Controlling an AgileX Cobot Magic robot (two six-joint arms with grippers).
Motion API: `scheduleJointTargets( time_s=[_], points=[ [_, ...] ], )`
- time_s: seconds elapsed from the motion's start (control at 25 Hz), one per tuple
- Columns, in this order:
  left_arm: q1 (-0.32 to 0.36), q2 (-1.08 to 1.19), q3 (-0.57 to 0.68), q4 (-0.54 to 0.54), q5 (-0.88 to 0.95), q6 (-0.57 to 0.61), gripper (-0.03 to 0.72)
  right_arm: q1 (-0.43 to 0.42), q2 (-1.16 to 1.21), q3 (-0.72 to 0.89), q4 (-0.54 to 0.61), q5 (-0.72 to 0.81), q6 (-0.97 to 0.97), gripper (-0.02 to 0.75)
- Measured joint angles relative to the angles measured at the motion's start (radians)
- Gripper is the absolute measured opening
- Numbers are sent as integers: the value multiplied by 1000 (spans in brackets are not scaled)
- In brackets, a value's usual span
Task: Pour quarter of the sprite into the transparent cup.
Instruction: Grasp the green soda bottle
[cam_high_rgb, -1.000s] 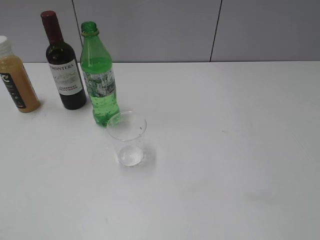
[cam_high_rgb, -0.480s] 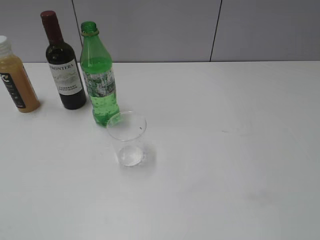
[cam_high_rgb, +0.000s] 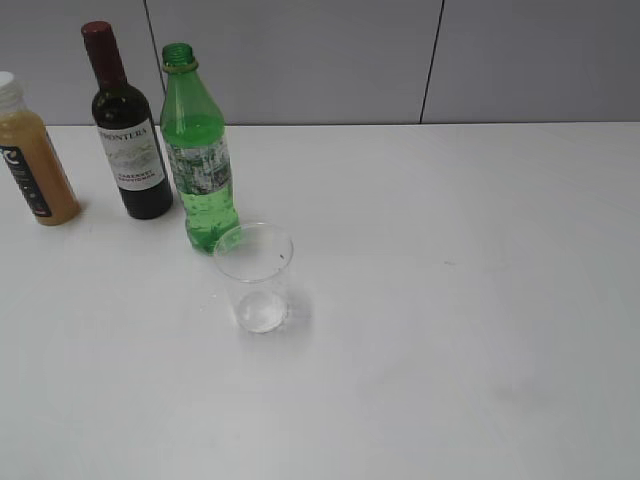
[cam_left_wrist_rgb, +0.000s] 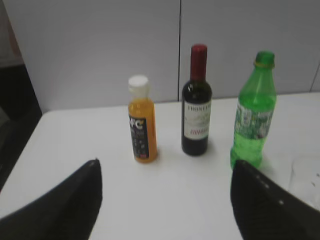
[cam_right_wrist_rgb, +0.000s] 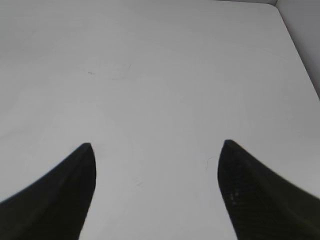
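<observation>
The sprite (cam_high_rgb: 198, 160) is a tall green bottle with no cap, standing upright at the back left of the white table; it also shows in the left wrist view (cam_left_wrist_rgb: 254, 112). The transparent cup (cam_high_rgb: 254, 277) stands upright and empty just in front of it; its edge shows in the left wrist view (cam_left_wrist_rgb: 306, 179). My left gripper (cam_left_wrist_rgb: 165, 167) is open and empty, high over the table, well short of the bottles. My right gripper (cam_right_wrist_rgb: 156, 147) is open and empty over bare table. Neither gripper shows in the exterior view.
A dark wine bottle (cam_high_rgb: 127, 130) with a white label stands left of the sprite. An orange juice bottle (cam_high_rgb: 30, 155) with a white cap stands further left. A grey wall runs behind the table. The table's far right corner (cam_right_wrist_rgb: 274, 4) shows in the right wrist view.
</observation>
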Motion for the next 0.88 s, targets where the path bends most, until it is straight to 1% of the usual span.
scheduleJointTargets(
  time_s=[0.28, 0.64, 0.76, 0.88],
  points=[
    [0, 244, 0, -44, -370, 17, 595, 0, 0, 0, 0, 0, 1, 585],
    [-2, 537, 0, -45, -736, 17, 592, 0, 0, 0, 0, 0, 1, 585],
    [-26, 621, 0, -40, -825, 17, 591, 0, 0, 0, 0, 0, 1, 585],
    [-78, 704, 0, -36, -898, 17, 590, 0, 0, 0, 0, 0, 1, 585]
  ],
)
